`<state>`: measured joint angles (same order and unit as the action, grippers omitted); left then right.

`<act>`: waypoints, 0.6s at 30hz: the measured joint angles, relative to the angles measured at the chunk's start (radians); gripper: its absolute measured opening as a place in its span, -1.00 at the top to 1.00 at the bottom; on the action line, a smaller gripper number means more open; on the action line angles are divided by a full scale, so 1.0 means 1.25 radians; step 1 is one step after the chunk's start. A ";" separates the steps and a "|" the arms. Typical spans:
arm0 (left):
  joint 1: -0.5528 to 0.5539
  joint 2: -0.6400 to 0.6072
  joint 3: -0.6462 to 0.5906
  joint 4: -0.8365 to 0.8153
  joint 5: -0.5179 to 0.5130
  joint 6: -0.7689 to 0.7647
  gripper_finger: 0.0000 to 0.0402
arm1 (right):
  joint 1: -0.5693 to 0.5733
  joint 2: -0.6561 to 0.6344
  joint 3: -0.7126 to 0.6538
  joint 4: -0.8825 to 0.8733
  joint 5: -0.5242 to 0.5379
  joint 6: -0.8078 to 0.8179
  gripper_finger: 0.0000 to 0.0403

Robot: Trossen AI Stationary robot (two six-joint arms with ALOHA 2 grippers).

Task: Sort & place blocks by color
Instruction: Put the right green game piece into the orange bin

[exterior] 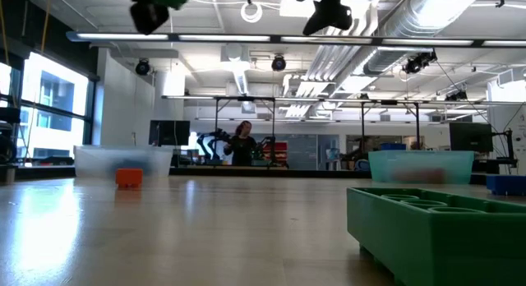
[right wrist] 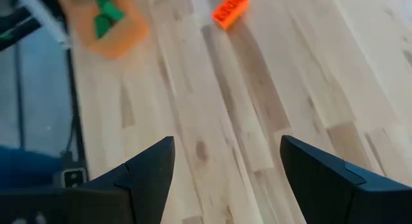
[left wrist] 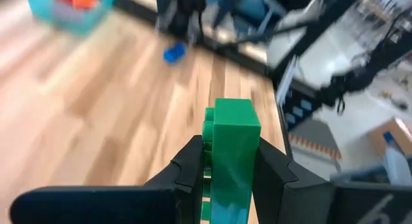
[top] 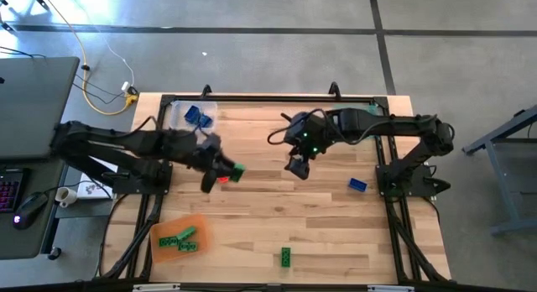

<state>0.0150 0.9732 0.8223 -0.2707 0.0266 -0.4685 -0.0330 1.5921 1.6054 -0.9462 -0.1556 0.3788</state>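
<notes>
No legible writing or brand marks seen. Left gripper (left wrist: pixel 225 169) is clamped on a green block (left wrist: pixel 233 147), long axis running outward along the fingers. Right gripper (right wrist: pixel 225 163) stands apart, nothing between its fingers; a red-orange block (right wrist: pixel 230 9) lies ahead of it, angled across the wood grain.

**A bright, open workshop around a wooden worktop**

The worktop (top: pixel 277 225) is pale wood planking in a black frame, standing on a grey floor (top: pixel 252 57) crossed by dark seams. At 9 o'clock sits a dark desk (top: pixel 29 99) with a mouse (top: pixel 32 205); a yellow cable (top: pixel 88 53) trails at 11 o'clock. Beyond — an exposed white ceiling with ducts (exterior: pixel 427 23) and strip lights, tall windows (exterior: pixel 41 105) on one side, and a person (exterior: pixel 243 143) standing far off.
</notes>
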 joint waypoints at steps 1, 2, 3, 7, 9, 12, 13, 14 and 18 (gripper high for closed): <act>-0.023 -0.007 0.000 -0.029 -0.014 -0.018 0.68 | 0.006 0.000 0.000 -0.008 0.017 0.012 -0.33; -0.048 -0.013 0.000 -0.055 -0.026 -0.032 0.68 | 0.012 0.000 0.000 -0.017 0.031 0.025 -0.33; -0.071 -0.016 0.000 -0.078 -0.038 -0.046 0.68 | 0.018 0.000 0.000 -0.025 0.042 0.036 -0.33; -0.163 -0.019 0.000 -0.171 -0.065 -0.128 0.65 | 0.043 0.000 0.000 -0.047 0.069 0.077 -0.33; -0.210 -0.016 0.000 -0.212 -0.067 -0.165 0.65 | 0.058 0.000 0.000 -0.066 0.076 0.096 -0.33; -0.276 -0.005 0.000 -0.269 -0.083 -0.212 0.65 | 0.083 0.000 0.000 -0.095 0.084 0.123 -0.33; -0.296 -0.002 0.000 -0.283 -0.090 -0.228 0.65 | 0.092 0.000 0.000 -0.104 0.091 0.134 -0.33; -0.315 0.002 0.000 -0.296 -0.098 -0.243 0.65 | 0.101 0.000 0.000 -0.111 0.101 0.145 -0.33; -0.384 0.026 0.000 -0.325 -0.103 -0.304 0.65 | 0.136 0.000 0.000 -0.145 0.135 0.183 -0.33</act>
<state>-0.4649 1.0060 0.8223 -0.6769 -0.1017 -0.8488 0.1373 1.5921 1.6054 -1.1280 0.0136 0.6081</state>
